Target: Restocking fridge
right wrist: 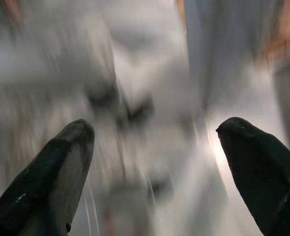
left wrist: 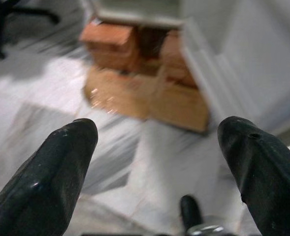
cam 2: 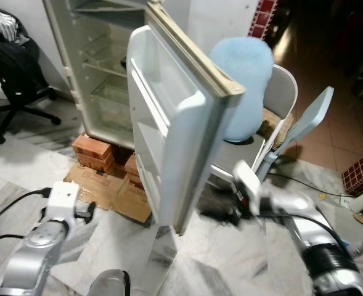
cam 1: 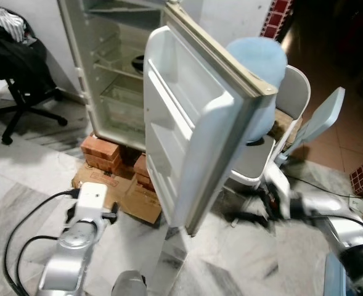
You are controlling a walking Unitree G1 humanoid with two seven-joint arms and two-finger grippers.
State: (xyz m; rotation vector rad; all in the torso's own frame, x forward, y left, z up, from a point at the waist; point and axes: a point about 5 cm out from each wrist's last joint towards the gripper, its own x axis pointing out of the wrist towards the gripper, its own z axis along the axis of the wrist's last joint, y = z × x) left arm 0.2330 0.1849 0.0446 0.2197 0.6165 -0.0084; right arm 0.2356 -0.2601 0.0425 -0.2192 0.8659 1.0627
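Note:
The white fridge [cam 1: 116, 74] stands open at the upper left, with bare wire shelves and a dark item [cam 1: 138, 61] on a middle shelf. Its door [cam 1: 193, 135] swings out toward me, and the door shelves are empty. My right gripper [cam 1: 249, 214] is blurred, low and just right of the door's bottom edge; in the right wrist view its fingers [right wrist: 56, 172] are wide apart with nothing between them. My left arm [cam 1: 82, 228] is low at the left, and the left gripper [left wrist: 154, 162] is open, facing the bricks under the fridge.
The fridge rests on red bricks [cam 1: 101, 151] and flattened cardboard [cam 1: 129, 194]. A white chair [cam 1: 292, 98] with a light blue cushion [cam 1: 258, 58] stands behind the door. An office chair [cam 1: 18, 74] with clothes is at the far left. A thin black cable lies on the floor at the right.

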